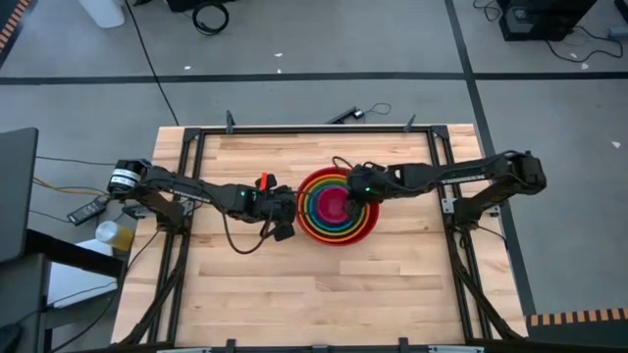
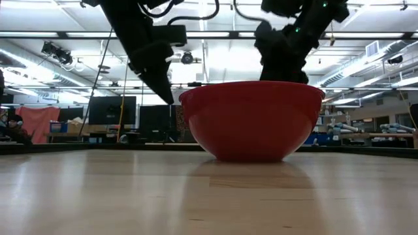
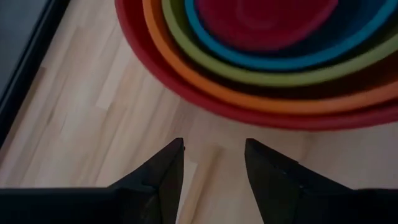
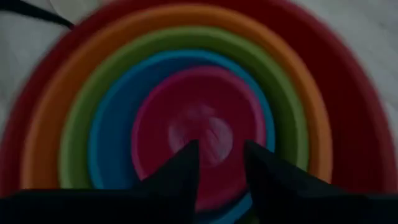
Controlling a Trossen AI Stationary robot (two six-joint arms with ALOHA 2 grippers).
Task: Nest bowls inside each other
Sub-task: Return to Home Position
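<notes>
A nest of bowls [image 1: 337,206] stands at the table's middle: a red outer bowl [image 2: 251,121], then orange [image 3: 186,74], green [image 4: 74,130] and blue [image 4: 109,143] ones, with a magenta bowl [image 4: 199,112] innermost. The red bowl rests by its base on the wood. My right gripper [image 4: 221,144] hangs open over the magenta bowl's hollow, nothing between its fingers. My left gripper [image 3: 214,144] is open above bare wood, just left of the red bowl's rim [image 3: 186,102].
Black frame rails [image 1: 191,176] run along the table's left, right and far sides. A dark cable end [image 1: 348,114] lies at the far edge. Bare wood [image 1: 324,294] stretches from the bowls to the near edge.
</notes>
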